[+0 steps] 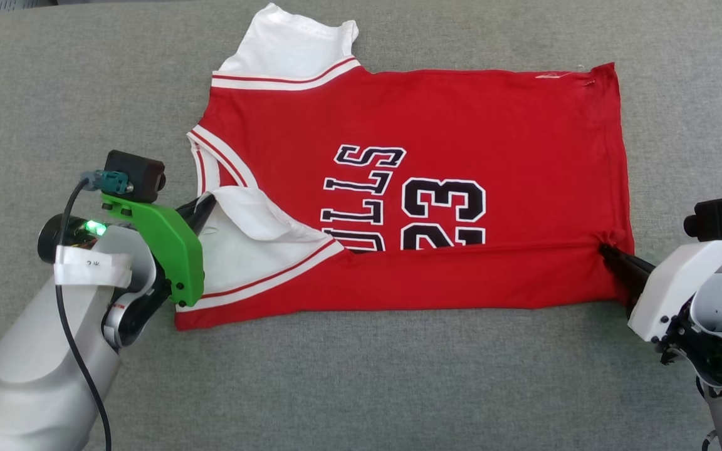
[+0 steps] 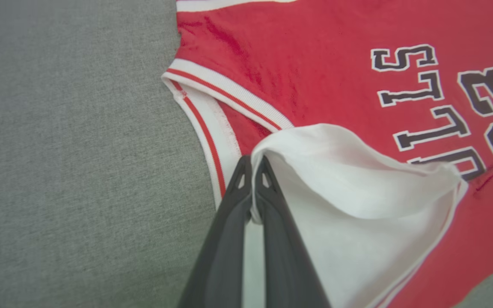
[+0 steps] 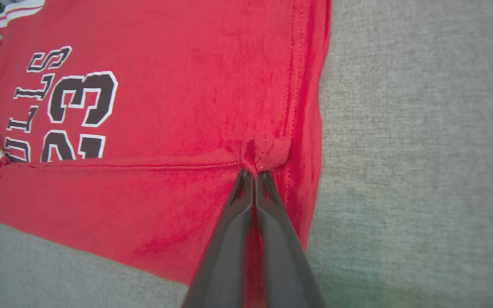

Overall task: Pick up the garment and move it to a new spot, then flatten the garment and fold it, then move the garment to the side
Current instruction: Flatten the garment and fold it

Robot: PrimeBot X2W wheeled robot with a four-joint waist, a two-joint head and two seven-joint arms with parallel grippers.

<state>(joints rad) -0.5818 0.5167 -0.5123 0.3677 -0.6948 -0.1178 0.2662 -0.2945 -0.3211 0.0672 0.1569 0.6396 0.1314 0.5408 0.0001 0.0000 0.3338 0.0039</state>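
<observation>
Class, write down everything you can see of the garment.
The garment is a red knit-looking shirt with white sleeves, red-white striped trim and black, white-outlined "23" and letters. It lies spread on grey cloth, collar toward the robot's left, near edge folded up over the print. The left gripper pinches its near white sleeve; the right gripper pinches the hem corner.

One red garment, two hands, left hand and right hand, one grey surface

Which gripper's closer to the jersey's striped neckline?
Left. The left gripper pinches the jersey by its white sleeve, right beside the neckline; the right gripper pinches the hem at the opposite end.
</observation>
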